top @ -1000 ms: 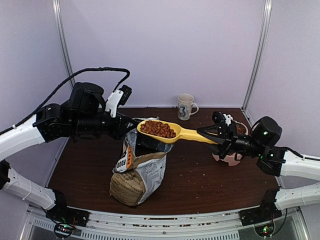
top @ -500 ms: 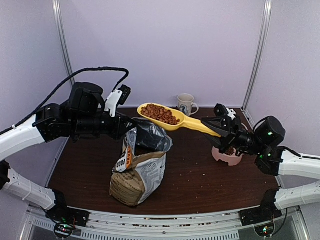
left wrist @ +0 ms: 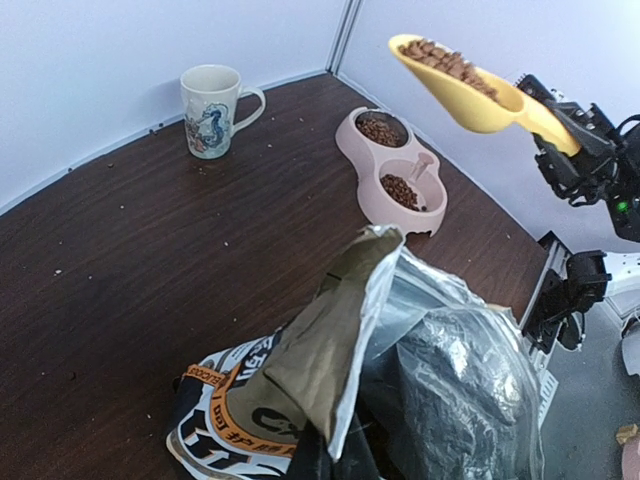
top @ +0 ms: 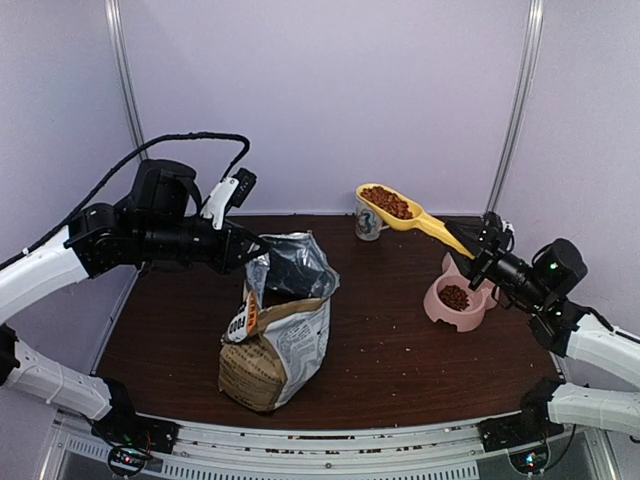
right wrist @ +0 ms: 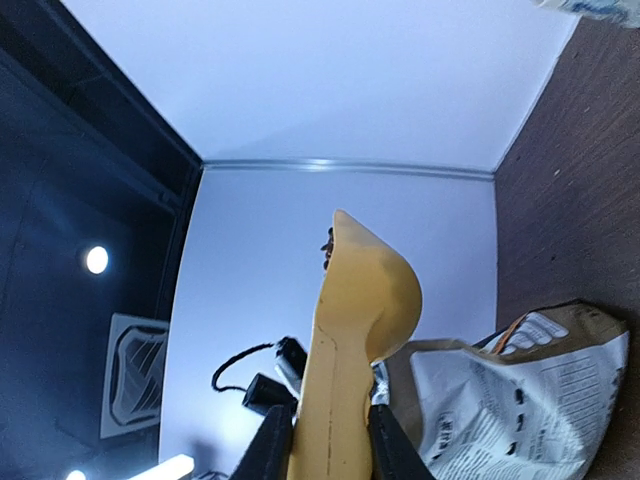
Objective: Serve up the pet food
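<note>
Reddish-brown pet food [top: 388, 202] fills the yellow scoop [top: 398, 209], which hangs high at the back right, beside the mug and left of the pink double bowl [top: 441, 310]. My right gripper [top: 478, 245] is shut on the scoop's handle [right wrist: 340, 400]; its fingers [right wrist: 268, 450] clamp both sides. Both bowl wells [left wrist: 385, 128] hold some kibble. The kraft-brown bag [top: 275, 330] stands at the centre with its mouth open. My left gripper [top: 255, 246] is shut on the bag's upper rim [left wrist: 330, 330], and its fingertips are mostly hidden by the foil lining.
A printed mug [top: 368, 225] stands at the back, just under the scoop's bowl. Loose kibble crumbs dot the dark wooden table [top: 400, 360]. White walls close the back and sides. The bag's foil lining [left wrist: 460, 380] bulges toward the right.
My right arm has carried the loaded scoop from above the bag's mouth back and to the right, near the mug and bowl. The left gripper keeps hold of the bag's rim.
</note>
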### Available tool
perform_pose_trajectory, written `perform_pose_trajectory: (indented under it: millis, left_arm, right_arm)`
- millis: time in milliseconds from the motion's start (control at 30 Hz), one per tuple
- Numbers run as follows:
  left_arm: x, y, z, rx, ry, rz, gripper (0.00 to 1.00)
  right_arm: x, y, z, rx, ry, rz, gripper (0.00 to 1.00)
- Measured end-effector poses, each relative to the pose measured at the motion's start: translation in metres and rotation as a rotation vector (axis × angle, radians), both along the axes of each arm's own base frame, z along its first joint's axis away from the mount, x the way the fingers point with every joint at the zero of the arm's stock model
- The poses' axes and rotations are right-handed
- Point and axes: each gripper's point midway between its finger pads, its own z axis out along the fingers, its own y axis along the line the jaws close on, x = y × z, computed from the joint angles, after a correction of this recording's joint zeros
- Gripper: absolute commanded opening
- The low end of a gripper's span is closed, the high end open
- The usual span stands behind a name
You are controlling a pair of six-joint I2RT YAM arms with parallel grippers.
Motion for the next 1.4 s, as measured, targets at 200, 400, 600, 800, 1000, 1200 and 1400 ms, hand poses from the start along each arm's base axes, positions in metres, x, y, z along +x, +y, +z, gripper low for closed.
perform_pose_trajectory:
  millis: [200, 400, 600, 800, 1000, 1200, 1400]
  left_arm:
    - [0.003, 0.007, -0.001, 0.009, 0.023, -0.086, 0.00]
    - [0.008, 0.008, -0.003, 0.039, 0.001, -0.157, 0.00]
    - [0.009, 0.009, -0.004, 0.045, -0.018, -0.189, 0.00]
    - [0.010, 0.007, -0.007, 0.035, -0.038, -0.202, 0.00]
    - [0.008, 0.009, -0.007, 0.032, -0.052, -0.202, 0.00]
    - [0.008, 0.009, -0.007, 0.035, -0.058, -0.202, 0.00]
    - [0.009, 0.009, -0.007, 0.034, -0.060, -0.203, 0.00]
  right_arm:
    - [0.026, -0.067, -0.071, -0.048, 0.131, -0.242, 0.20]
    - [0.025, -0.122, -0.108, -0.088, 0.186, -0.435, 0.20]
    - [0.014, -0.145, -0.127, -0.137, 0.209, -0.528, 0.20]
    - [0.008, -0.153, -0.159, -0.196, 0.302, -0.564, 0.20]
    - [0.003, -0.159, -0.188, -0.272, 0.394, -0.590, 0.20]
    - [-0.003, -0.164, -0.210, -0.360, 0.467, -0.603, 0.20]
    - [-0.008, -0.170, -0.200, -0.484, 0.472, -0.623, 0.20]
